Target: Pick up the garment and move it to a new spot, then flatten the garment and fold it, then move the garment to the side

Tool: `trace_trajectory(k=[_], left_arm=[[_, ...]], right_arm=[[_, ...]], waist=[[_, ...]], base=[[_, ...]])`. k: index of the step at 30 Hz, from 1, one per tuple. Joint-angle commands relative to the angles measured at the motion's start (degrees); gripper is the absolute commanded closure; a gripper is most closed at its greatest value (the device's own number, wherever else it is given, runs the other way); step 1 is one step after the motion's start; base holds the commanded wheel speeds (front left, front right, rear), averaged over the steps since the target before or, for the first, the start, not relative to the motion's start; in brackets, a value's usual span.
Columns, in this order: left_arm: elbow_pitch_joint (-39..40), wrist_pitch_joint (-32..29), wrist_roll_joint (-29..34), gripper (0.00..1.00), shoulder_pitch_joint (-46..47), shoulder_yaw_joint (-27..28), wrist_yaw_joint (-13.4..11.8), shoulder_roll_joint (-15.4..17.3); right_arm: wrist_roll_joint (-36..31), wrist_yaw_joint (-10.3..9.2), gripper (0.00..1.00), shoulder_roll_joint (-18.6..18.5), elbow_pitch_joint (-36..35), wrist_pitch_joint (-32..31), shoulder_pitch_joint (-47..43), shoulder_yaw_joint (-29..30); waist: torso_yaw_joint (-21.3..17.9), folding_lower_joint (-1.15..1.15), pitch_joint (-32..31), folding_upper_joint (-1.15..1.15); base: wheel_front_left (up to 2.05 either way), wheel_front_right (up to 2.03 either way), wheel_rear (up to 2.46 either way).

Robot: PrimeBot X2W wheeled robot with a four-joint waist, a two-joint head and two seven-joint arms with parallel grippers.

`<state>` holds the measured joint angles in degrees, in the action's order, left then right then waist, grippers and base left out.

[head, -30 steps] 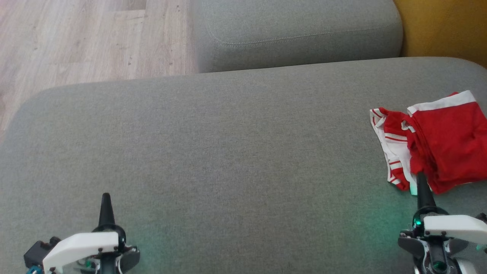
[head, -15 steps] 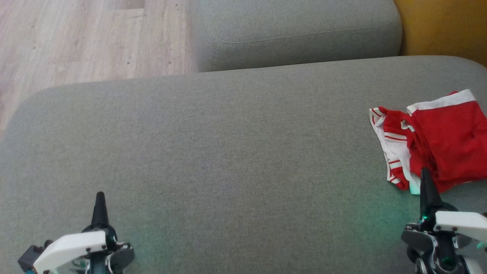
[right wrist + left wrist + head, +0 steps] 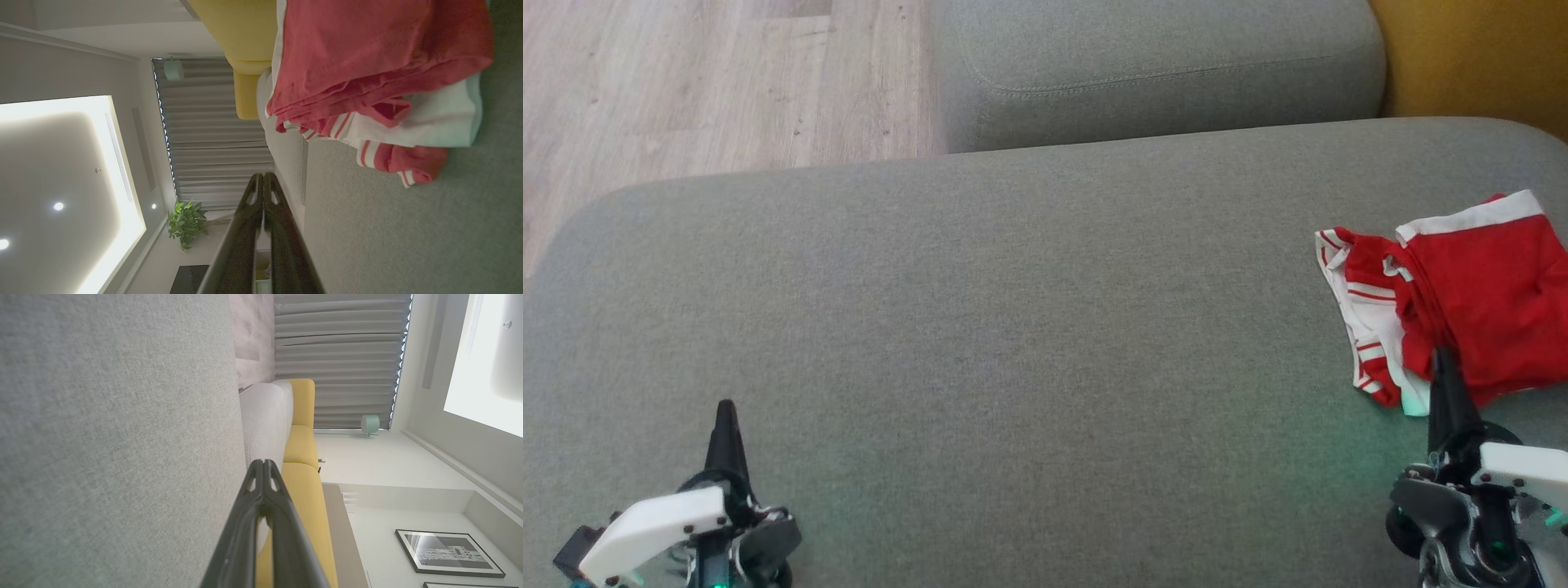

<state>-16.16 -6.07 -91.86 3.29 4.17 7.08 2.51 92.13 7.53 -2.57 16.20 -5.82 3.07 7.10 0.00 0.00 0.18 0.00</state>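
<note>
Garment [image 3: 1478, 302]: red with white trim and striped bands, lying on the grey sofa cushion [image 3: 1013, 327] at its right edge, roughly mid-depth. It lies bunched in layers, not spread flat. The right wrist view shows several red edges stacked over a white panel, so it reads as a loose fold or a heap.

Right hand [image 3: 1444, 359]: fingers pressed fully together, holding nothing. In the head view its tip overlaps the garment's near edge. In the right wrist view the cloth lies off to one side of the tip, so it is probably just short of the cloth, but contact is hard to call.

Left hand [image 3: 725, 408]: fingers also fully together and empty, low at the near left over bare cushion, well apart from the garment.

Why it sits this way: with the garment at the far right, the wide middle of the cushion is free, which is the obvious place for spreading and folding. The right edge could equally be the "side" the task names.

The layered pile at the edge, with both hands closed and empty, fits two stages: cloth waiting to be picked up, or cloth already folded and set aside. I can't settle which.

A second grey cushion [image 3: 1160, 73] lies beyond, with wood floor [image 3: 686, 82] at the far left.
</note>
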Motion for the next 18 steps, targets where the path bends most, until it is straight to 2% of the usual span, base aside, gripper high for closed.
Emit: trace_trajectory(k=[1,18], left_arm=[[2.09,-0.34,-0.38,1.00,2.89,2.25,0.41,0.48],[2.10,-0.37,-0.35,1.00,2.90,2.29,0.41,0.45]], right_arm=[[0.42,-0.04,1.00,-0.68,-2.20,-0.30,3.07,-1.05],[0.32,-0.04,1.00,-0.59,-2.19,-0.40,3.08,-0.92]], waist=[[0.00,0.00,0.00,0.00],[0.00,0.00,0.00,0.00]], base=[[0.00,0.00,0.00],[0.00,0.00,0.00]])
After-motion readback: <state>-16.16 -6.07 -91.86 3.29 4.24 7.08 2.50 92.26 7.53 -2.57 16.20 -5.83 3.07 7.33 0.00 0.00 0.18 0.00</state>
